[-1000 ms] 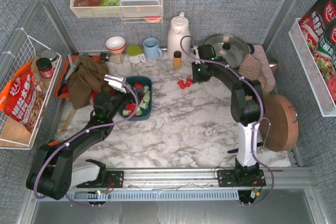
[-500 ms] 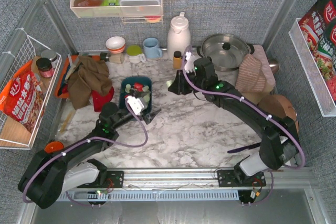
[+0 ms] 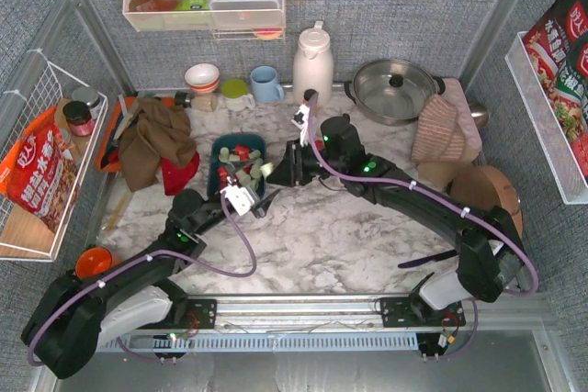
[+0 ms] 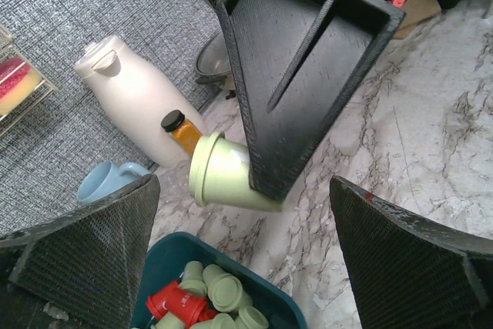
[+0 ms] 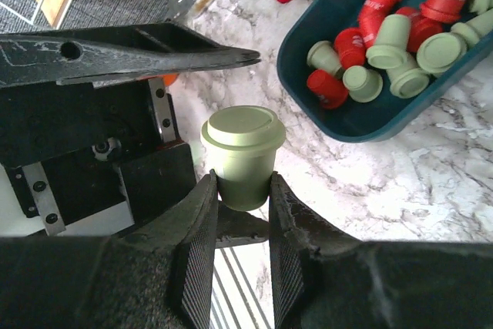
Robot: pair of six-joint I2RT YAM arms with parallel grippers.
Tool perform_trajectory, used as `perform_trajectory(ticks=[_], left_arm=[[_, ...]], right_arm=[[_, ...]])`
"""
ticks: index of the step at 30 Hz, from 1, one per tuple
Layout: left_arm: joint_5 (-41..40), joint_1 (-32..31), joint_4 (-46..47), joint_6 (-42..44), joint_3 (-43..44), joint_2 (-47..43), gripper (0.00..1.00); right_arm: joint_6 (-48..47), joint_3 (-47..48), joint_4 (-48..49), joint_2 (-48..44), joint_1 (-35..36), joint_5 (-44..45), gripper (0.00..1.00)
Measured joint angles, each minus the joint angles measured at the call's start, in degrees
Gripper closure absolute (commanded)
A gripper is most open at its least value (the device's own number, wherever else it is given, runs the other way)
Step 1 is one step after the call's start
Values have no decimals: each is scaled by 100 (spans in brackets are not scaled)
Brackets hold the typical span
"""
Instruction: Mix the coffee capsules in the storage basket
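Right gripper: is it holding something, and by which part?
Yes. The right gripper pinches a pale green coffee capsule by its narrow lower body, below its rim.

Top view: bright, even overhead light; shadows on the table (image 3: pixel 349 227) are soft and faint, with a mild glint on the pot (image 3: pixel 393 91). Left wrist view: centre sharp, fingers (image 4: pixel 77 256) at 4 and 8 o'clock dark and soft. Right wrist view: capsule (image 5: pixel 243 152) crisp, fingers (image 5: pixel 196 256) at 6 o'clock dark, slightly blurred.
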Motion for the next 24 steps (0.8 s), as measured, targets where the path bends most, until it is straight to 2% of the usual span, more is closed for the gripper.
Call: perform_trajectory(ticks=[6,12,17,19,21,24], left_arm=[[35,-72,9,101,-59,-20,3],[116,-107,20,256,-103,-85,28],[70,-107,35,295,-122,-109,35],[70,-107,44,297,-129,-118,43],[31,-107,52,317,-144,-140,51],[22,-107,22,308,-173,-181,60]], right_arm=[[59,24,-28,39,136,-57,79],[37,197,-164,66,201,-66,75],[-26,236,-387,107,245,-98,74],[-46,284,-470,133,256,-98,73],[-98,339,-533,153,271,-96,69],[-236,387,-660,168,278,-90,54]])
